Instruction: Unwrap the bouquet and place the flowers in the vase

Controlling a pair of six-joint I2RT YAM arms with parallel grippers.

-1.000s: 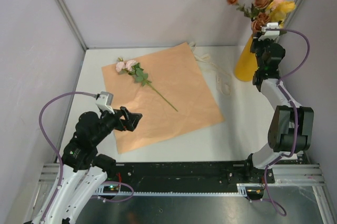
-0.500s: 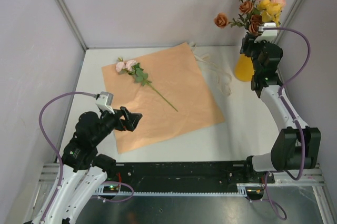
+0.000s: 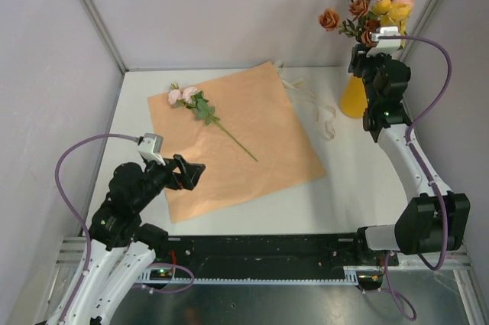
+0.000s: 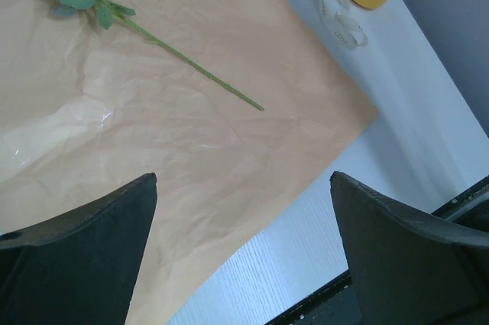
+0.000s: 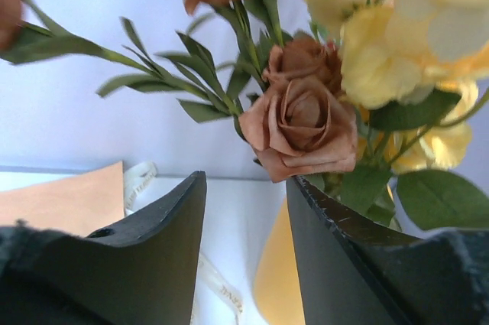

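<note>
Peach-orange wrapping paper (image 3: 244, 130) lies spread flat on the white table (image 3: 344, 180), and a single pink-flowered stem (image 3: 210, 118) rests across it, blooms toward the far left corner and cut end pointing to the paper's middle. A cream ribbon (image 3: 317, 107) lies loose on the table between the paper's right edge and the mustard-yellow vase (image 3: 353, 95), which stands upright at the far right. The bunched flowers (image 3: 378, 4), pink, yellow and rust-brown, stand in the vase. The right gripper (image 5: 244, 187) sits at the vase's mouth just under the blooms; its jaws are partly apart with nothing between them, and a rust-brown rose (image 5: 298, 122) hangs just above its right finger. The left gripper (image 4: 243, 187) hovers over the paper's near left part, jaws spread wide and holding nothing.
</note>
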